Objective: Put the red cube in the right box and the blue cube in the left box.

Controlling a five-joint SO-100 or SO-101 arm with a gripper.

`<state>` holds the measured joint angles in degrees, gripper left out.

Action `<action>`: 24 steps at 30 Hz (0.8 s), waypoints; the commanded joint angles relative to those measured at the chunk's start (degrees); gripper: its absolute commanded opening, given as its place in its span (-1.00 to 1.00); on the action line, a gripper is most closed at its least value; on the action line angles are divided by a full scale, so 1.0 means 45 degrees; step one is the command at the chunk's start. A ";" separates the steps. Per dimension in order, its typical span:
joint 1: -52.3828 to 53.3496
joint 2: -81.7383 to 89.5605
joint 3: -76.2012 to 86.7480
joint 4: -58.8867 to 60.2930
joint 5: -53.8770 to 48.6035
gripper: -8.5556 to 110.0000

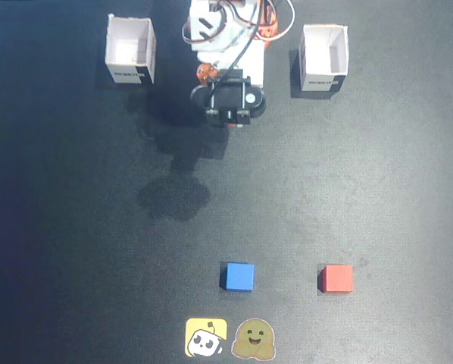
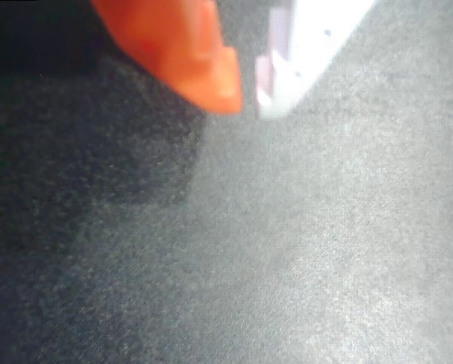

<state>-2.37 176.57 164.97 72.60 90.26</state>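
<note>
Arm sits folded at the far edge of the black mat [image 1: 75, 227] in the fixed view, between the 2 white boxes: left box [image 1: 130, 50] and right box [image 1: 323, 58]. Gripper [image 2: 248, 102] shows best in the wrist view, where the orange finger [image 2: 189, 53] and the white finger [image 2: 302, 45] come nearly tip to tip w/ only a thin slit between them. So it's narrow, nearly closed, and holding nothing; only bare mat lies below it.

Both cubes are at the near side, well apart from the arm. Blue cube [image 1: 239, 277] lies almost straight ahead of the arm, just a bit right of its centre line in the fixed view. Red cube [image 1: 337, 278] sits further right, roughly in line w/ the right box. The 2 cubes are apart from each other, side by side in 1 row, faces roughly square to the mat edges. 2 stickers [image 1: 230, 338] lie near the blue cube, just nearer the camera.

Key relation: neither cube is under the gripper; both need a long reach toward the near side. Blue looks the straighter reach, red needs a swing to the arm's own left. Fingers prob. need to widen before descending on either.
</note>
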 commanded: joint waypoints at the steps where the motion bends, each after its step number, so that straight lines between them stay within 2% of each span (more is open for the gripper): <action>1: -0.0020 0.0137 -0.0078 0.0039 -0.0078 -0.85; 24: 0.0098 0.0137 -0.0078 0.0020 -0.0527 -0.85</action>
<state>-2.37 176.57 164.97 72.60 90.09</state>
